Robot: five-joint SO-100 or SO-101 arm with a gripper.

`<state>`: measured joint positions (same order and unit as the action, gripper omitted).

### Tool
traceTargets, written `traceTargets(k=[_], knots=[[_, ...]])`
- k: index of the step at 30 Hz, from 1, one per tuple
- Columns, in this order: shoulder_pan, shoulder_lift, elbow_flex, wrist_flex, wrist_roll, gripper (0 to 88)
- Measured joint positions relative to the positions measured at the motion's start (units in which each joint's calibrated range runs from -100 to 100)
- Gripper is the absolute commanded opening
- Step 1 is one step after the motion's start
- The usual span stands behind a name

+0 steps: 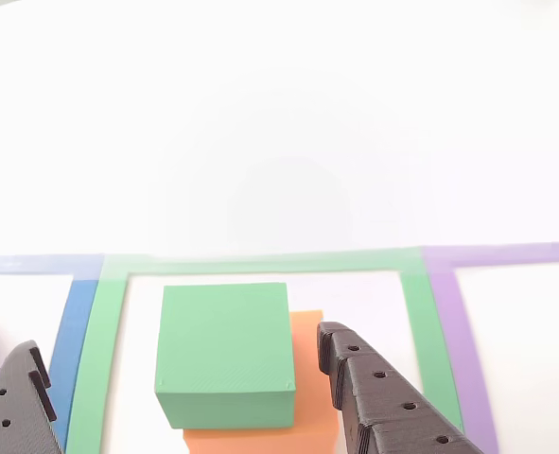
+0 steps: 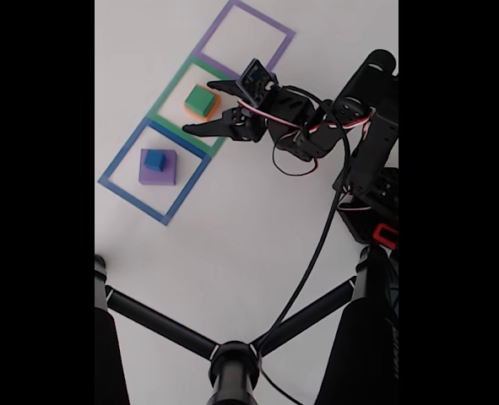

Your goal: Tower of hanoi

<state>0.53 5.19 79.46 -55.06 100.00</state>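
**Reaching for the Green Block**

Hovering with fingers (image 2: 213, 107) spread apart and empty, the dark arm is straddling the matte green plastic square block (image 1: 225, 352), which is sitting on the larger orange block (image 1: 307, 426) inside the green taped outline (image 2: 169, 91). Closing on green looks next. Nearby, the small blue block (image 2: 154, 159) is resting on the purple block (image 2: 158, 173) on the white counter (image 2: 232, 253).

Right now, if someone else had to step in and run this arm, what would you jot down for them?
Gripper: open, empty, jaws either side of the middle stack.
Green block sits on the orange block inside the green taped square.
Blue block sits on the purple block inside the blue taped square.
The purple taped square holds nothing.
Done: two pairs stacked. Left: joining them into one tower.
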Motion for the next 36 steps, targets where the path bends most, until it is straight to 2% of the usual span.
traceTargets(k=[7, 22, 36], knots=[[-0.5, 2.6, -1.1, -0.9, 0.0, 29.1], [-1.9, 3.2, -1.8, -1.4, 0.0, 11.0], [-1.9, 3.2, -1.8, -1.6, -0.6, 7.1]])
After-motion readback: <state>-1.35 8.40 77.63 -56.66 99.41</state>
